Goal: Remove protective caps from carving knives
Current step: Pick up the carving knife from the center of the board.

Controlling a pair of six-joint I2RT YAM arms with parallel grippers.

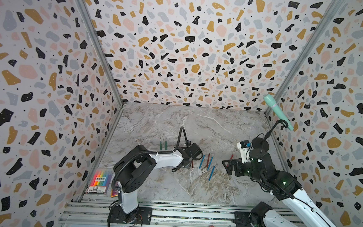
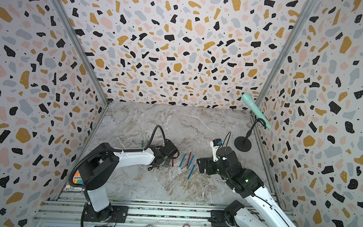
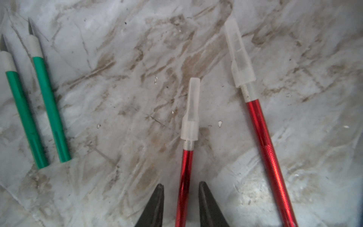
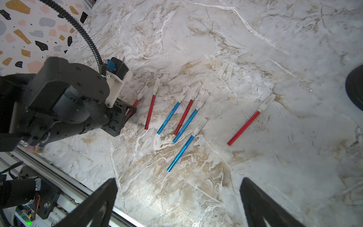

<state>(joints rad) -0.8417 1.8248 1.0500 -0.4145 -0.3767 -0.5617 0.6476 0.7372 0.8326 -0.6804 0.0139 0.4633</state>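
Left gripper (image 3: 181, 186): fingers (image 3: 157, 204) apart, one on each side of the shaft of a red knife (image 3: 186, 167), with a visible gap on both sides and no clamp seen. That knife lies flat on the marble table (image 3: 117, 78), its clear cap (image 3: 191, 110) on the blade end. A second red knife (image 3: 268, 153) lies just beside it, also capped. Two green knives (image 3: 51, 110) lie side by side further off, blades bare.

Right gripper (image 4: 178, 182): fingers (image 4: 102, 200) spread wide, nothing between them, clear of the table. Its wrist view shows three blue knives (image 4: 185, 125) with a third red knife (image 4: 182, 118) among them, all capped, close together at mid-table. A lone red knife (image 4: 243, 128), capped, lies apart from that group. Two loose caps (image 4: 225, 70) lie together on the bare surface beyond.

In both top views a mint microphone (image 1: 278, 111) stands at the far right corner and a coloured pen pack (image 1: 99, 181) lies at the near left edge
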